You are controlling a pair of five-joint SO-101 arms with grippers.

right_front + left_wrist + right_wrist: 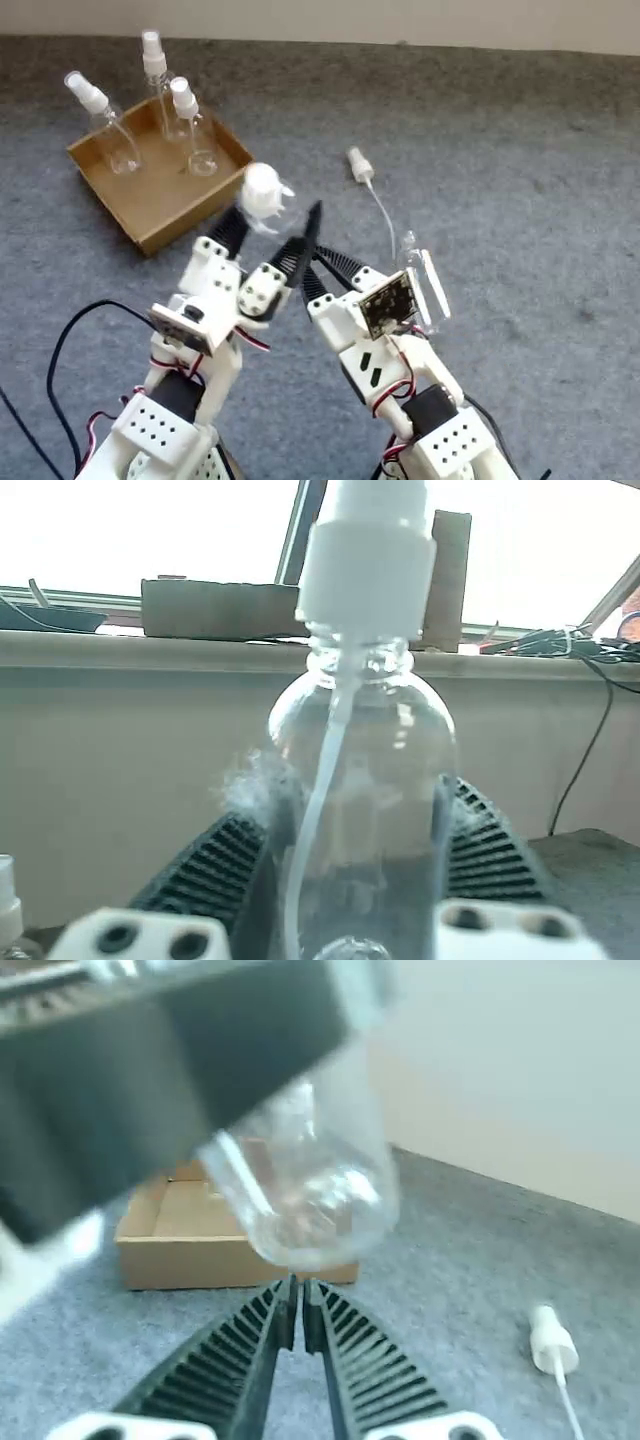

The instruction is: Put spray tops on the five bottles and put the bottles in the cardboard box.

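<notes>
My left gripper is shut on a clear bottle that carries a white spray top, held above the carpet just off the near right corner of the cardboard box. In the left wrist view the bottle stands upright between the ribbed fingers. Three capped bottles stand in the box. My right gripper is shut and holds nothing, right beside the held bottle. A loose spray top lies on the carpet, and an uncapped bottle lies by the right arm.
Grey carpet covers the whole work area, with open room to the right. The box sits ahead of the right gripper, and the loose spray top lies off to its side. A pale wall runs along the far edge.
</notes>
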